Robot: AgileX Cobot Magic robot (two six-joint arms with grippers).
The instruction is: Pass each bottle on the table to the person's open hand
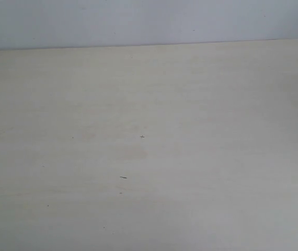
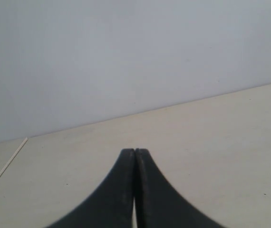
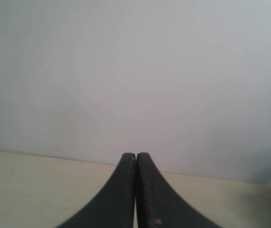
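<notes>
Table (image 1: 201, 115) against pale grey wall (image 1: 138, 21)

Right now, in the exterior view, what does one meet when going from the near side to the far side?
Bare near part of the table → short dark mark → tiny speck → the table's far edge → pale grey wall. No bottle or hand shows in this view.
</notes>
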